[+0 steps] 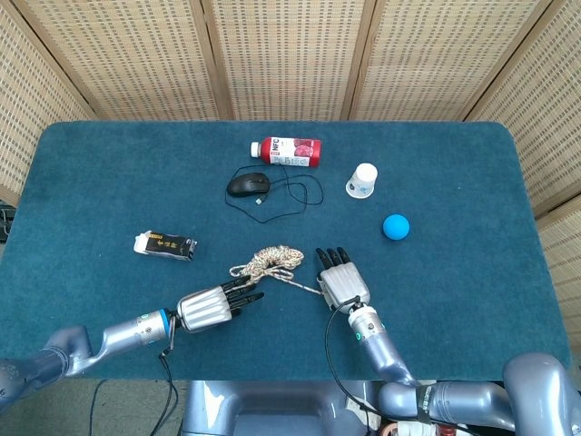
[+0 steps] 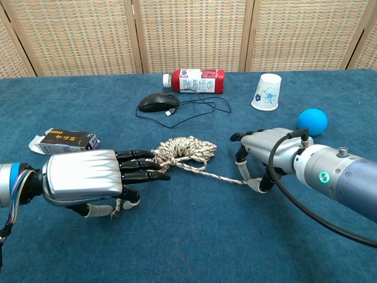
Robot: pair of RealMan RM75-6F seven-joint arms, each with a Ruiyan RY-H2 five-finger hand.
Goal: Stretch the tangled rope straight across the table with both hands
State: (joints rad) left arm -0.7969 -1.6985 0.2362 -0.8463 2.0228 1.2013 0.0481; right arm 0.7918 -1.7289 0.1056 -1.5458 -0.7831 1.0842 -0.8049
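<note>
The tangled rope [image 1: 271, 259] [image 2: 186, 147] lies bunched near the table's front middle. One strand runs right from it to my right hand [image 1: 341, 284] [image 2: 268, 154], which pinches that end low against the cloth. My left hand [image 1: 210, 307] [image 2: 87, 183] lies palm down just left of the bundle. Its dark fingers [image 2: 141, 166] stretch nearly straight over the rope's left strand with the thumb underneath. A short rope end [image 2: 118, 206] sticks out below the palm.
Behind the rope are a black mouse [image 1: 247, 185] with its looped cable, a red bottle [image 1: 286, 151] on its side, a paper cup [image 1: 362, 180] and a blue ball [image 1: 395, 226]. A small dark packet [image 1: 164, 245] lies left of the rope.
</note>
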